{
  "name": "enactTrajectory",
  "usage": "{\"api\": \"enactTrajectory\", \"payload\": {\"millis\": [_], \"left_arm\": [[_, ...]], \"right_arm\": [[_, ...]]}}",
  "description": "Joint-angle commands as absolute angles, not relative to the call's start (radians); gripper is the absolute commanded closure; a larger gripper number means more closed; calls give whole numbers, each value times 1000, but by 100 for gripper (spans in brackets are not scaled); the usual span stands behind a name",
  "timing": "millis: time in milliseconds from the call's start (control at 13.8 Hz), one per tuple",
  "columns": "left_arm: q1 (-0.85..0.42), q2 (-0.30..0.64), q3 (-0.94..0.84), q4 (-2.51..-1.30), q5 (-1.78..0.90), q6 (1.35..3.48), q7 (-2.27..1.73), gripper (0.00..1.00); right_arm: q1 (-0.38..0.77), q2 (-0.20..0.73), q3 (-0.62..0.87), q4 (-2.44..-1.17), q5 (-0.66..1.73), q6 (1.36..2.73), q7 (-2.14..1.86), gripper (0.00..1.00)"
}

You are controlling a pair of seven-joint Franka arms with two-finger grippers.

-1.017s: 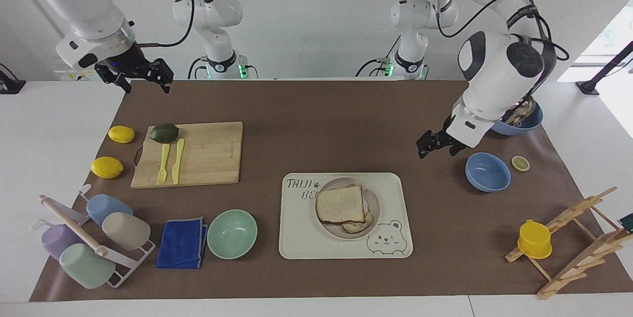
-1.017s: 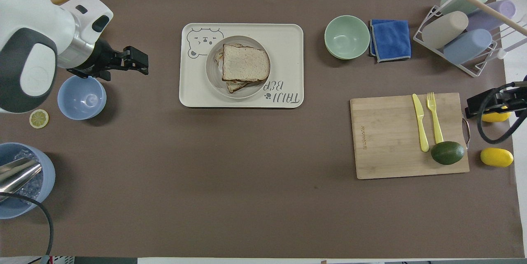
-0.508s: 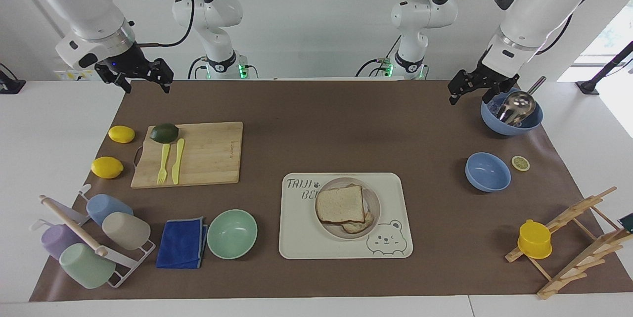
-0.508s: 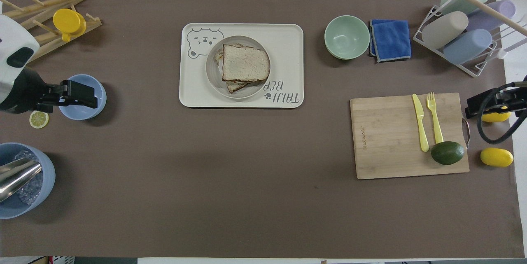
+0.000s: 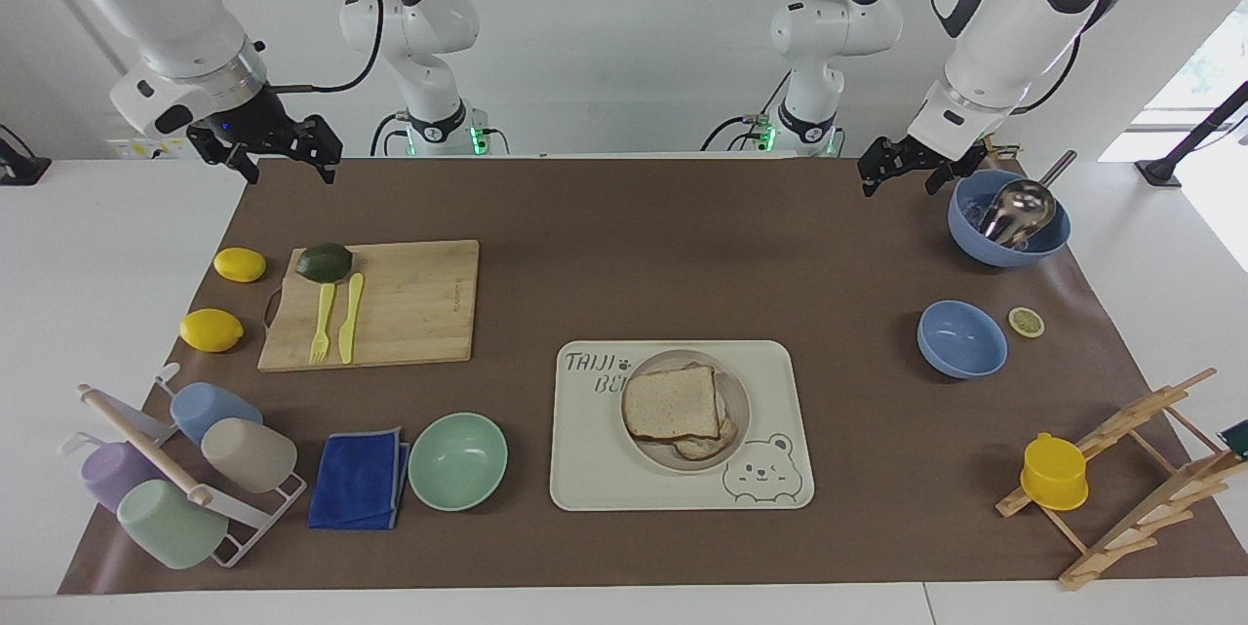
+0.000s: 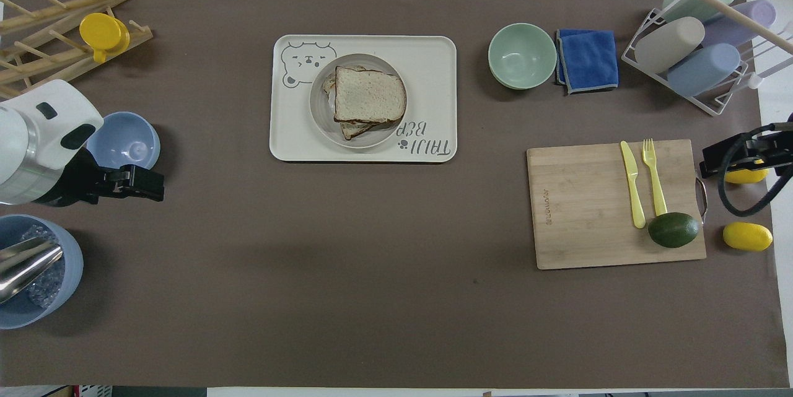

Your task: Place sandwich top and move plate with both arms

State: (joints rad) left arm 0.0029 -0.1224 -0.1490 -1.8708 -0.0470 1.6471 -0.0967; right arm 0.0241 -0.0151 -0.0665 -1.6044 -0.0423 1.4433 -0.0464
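Facing view, read left to right: the right gripper point(image 5: 283, 155) waits raised over the table's edge at its own end, fingers spread and empty. The sandwich top point(image 5: 671, 402) already lies on the stack in the plate point(image 5: 738, 408), which sits on the bear tray point(image 5: 780, 381). Moving the plate remains, I judge. The left gripper point(image 5: 902, 169) hangs beside the scoop bowl point(image 5: 1009, 243); I cannot tell its fingers' state.

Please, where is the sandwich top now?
The sandwich top lies on the other bread on the plate, which sits on the bear tray, beside the green bowl.
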Motion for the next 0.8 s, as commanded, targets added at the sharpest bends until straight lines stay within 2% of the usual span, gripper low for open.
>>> {"api": "enactTrajectory", "payload": {"millis": [0,218,726], "left_arm": [[-31,-16,-104,-1691,-15,1614,-87,0],[-126,-23,-14,-1710,-17,1606,-92,0],[-12,-20,-107,-1704,-26,1575,-87,0]], "right_arm": [[18,-20,-67,-1605,-14,1430,-31,0],[18,-20,-67,-1605,-14,1430,-31,0],[18,-20,-67,-1605,-14,1430,-31,0]]}}
